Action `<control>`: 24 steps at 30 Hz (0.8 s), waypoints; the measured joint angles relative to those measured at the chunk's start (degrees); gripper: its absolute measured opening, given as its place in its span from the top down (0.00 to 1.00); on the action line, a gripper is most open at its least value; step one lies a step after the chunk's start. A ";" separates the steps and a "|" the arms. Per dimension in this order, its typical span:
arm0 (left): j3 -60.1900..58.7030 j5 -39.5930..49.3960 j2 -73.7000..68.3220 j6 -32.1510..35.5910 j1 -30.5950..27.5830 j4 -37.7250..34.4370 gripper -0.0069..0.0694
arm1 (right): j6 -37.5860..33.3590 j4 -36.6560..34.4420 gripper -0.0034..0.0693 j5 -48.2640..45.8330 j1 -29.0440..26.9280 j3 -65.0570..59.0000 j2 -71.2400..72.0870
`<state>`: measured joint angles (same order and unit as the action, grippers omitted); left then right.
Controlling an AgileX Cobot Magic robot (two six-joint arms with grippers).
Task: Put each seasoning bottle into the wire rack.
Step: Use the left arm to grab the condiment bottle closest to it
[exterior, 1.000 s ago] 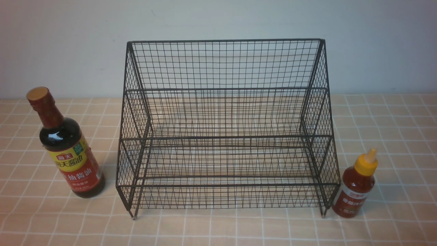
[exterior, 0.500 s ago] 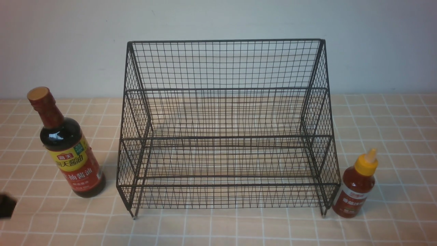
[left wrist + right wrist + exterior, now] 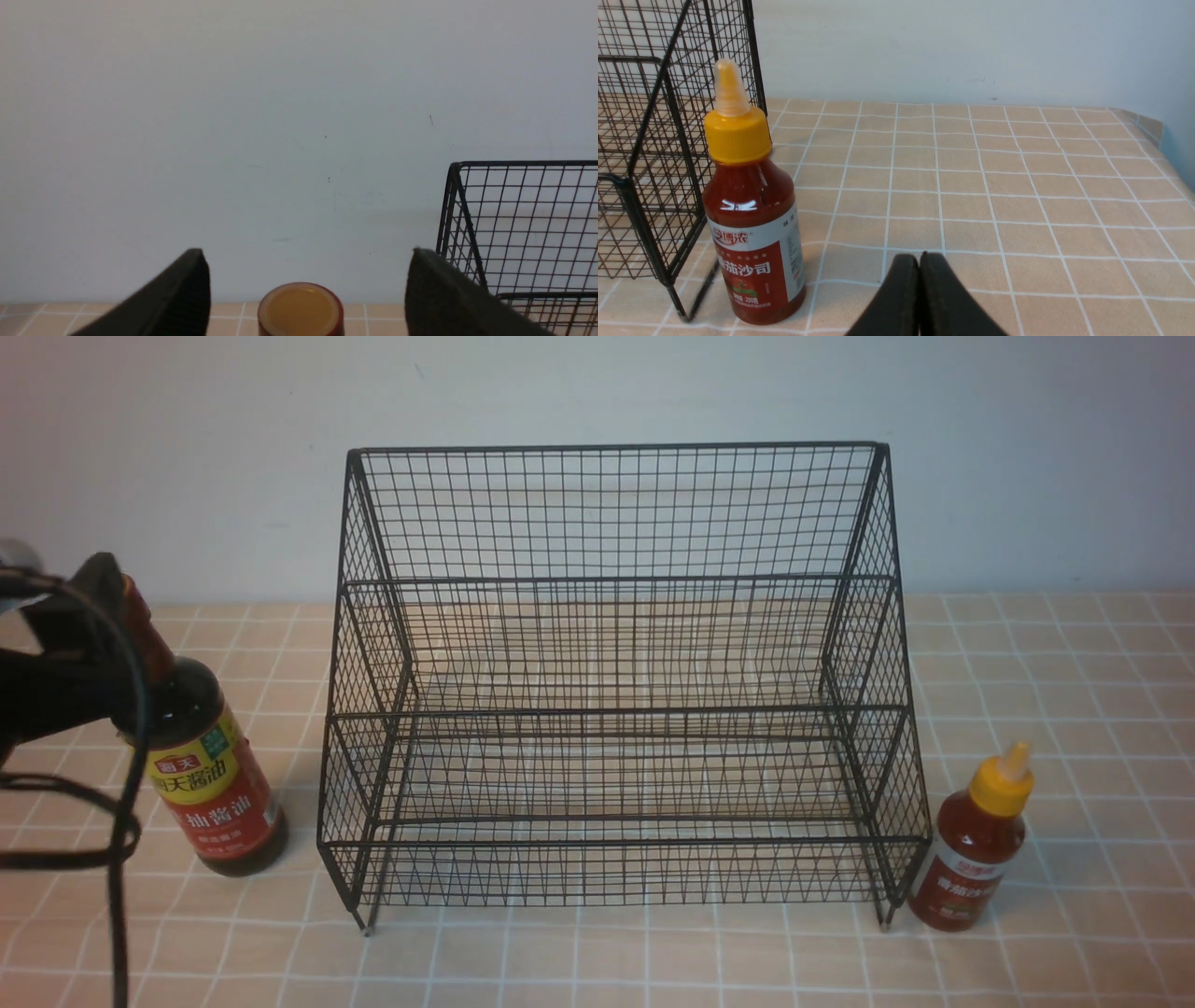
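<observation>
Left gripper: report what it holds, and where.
The left gripper holds nothing; its open fingers flank, without touching, the tall dark soy-sauce bottle's gold cap.

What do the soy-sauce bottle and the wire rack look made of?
The soy-sauce bottle: glossy dark glass or hard plastic, from the sharp shoulder highlight. The wire rack: probably thin metal wire, matt black coating, in a grid.

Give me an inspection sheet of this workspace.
Surface: checked cloth, flat.
Job's things: soy bottle upright, left of the rack; sauce bottle upright by the rack's right front foot; rack holds nothing.
Clutter: nothing seen.
Grippers: left gripper open, at the soy bottle's cap, gripping nothing; right gripper shut, empty, short of the sauce bottle.
Cables: black cable loops below the left gripper, over the cloth.
Surroundings: plain wall behind.
</observation>
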<state>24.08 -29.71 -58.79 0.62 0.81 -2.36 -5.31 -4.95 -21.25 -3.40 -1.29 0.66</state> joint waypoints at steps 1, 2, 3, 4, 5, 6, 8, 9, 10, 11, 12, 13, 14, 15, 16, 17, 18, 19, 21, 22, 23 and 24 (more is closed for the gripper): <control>0.45 -1.12 -1.79 0.07 0.00 0.00 0.24 | 0.00 0.00 0.97 0.00 0.00 0.00 0.00; 0.90 -2.18 -3.57 0.12 0.00 0.00 0.24 | 0.00 0.00 0.97 0.00 0.00 0.00 0.00; 1.41 -3.45 -5.69 0.19 0.00 -0.06 0.24 | 0.00 0.00 0.97 0.00 0.00 0.00 0.00; 1.54 -3.72 -6.04 0.19 0.00 -0.06 0.24 | 0.00 0.00 0.97 0.00 0.00 0.00 0.00; 1.88 -5.34 -8.89 0.23 0.00 -0.25 0.24 | 0.00 0.00 0.97 0.00 0.00 0.00 0.00; 2.02 -6.46 -10.62 0.23 0.00 -0.50 0.24 | 0.00 0.00 0.97 0.00 0.00 0.00 0.00; 2.14 -8.19 -12.96 0.23 0.00 -1.32 0.24 | 0.00 0.00 0.97 0.00 0.00 0.00 0.00; 2.19 -9.89 -15.43 0.23 0.00 -2.47 0.24 | 0.00 0.00 0.97 0.00 0.00 0.00 0.00; 2.19 -10.23 -15.99 0.23 0.00 -2.76 0.24 | 0.00 0.00 0.97 0.00 0.00 0.00 0.00; 2.25 -11.39 -17.92 0.23 0.00 -3.53 0.25 | 0.00 0.00 0.97 0.00 0.00 0.00 0.00; 2.32 -11.73 -18.63 0.23 0.00 -3.83 0.27 | 0.00 0.00 0.97 0.00 0.00 0.00 0.00; 2.37 -12.11 -19.34 0.23 0.00 -3.95 0.32 | 0.00 0.00 0.97 0.00 0.00 0.00 0.00; 2.37 -12.17 -19.34 0.23 0.00 -3.95 0.33 | 0.00 0.00 0.97 0.00 0.00 0.00 0.00; 2.43 -12.30 -19.61 0.23 0.00 -3.85 0.39 | 0.00 0.00 0.97 0.00 0.00 0.00 0.00; 2.66 -12.39 -19.61 0.29 0.00 -2.65 0.56 | 0.00 0.00 0.97 0.00 0.00 0.00 0.00; 2.88 -11.84 -19.31 0.22 0.00 -1.96 0.58 | 0.00 0.00 0.97 0.00 0.00 0.00 0.00; 2.88 -11.68 -19.24 0.22 0.00 -1.80 0.58 | 0.00 0.00 0.97 0.00 0.00 0.00 0.00; 3.11 -9.73 -18.41 0.28 0.00 -0.49 0.57 | 0.00 0.00 0.97 0.00 0.00 0.00 0.00; 3.70 -5.45 -16.40 0.34 0.00 1.08 0.57 | 0.00 0.00 0.97 0.00 0.00 0.00 0.00; 4.21 -2.18 -14.87 0.40 0.00 1.66 0.57 | 0.00 0.00 0.97 0.00 0.00 0.00 0.00; 4.98 1.16 -13.07 0.45 0.00 1.72 0.57 | 0.00 0.00 0.97 0.00 0.00 0.00 0.00; 5.96 3.76 -11.07 0.52 0.00 1.64 0.57 | 0.00 0.00 0.97 0.00 0.00 0.00 0.00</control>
<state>30.04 -25.95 -69.86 1.14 0.81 -0.73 -5.31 -4.95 -21.25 -3.40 -1.29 0.66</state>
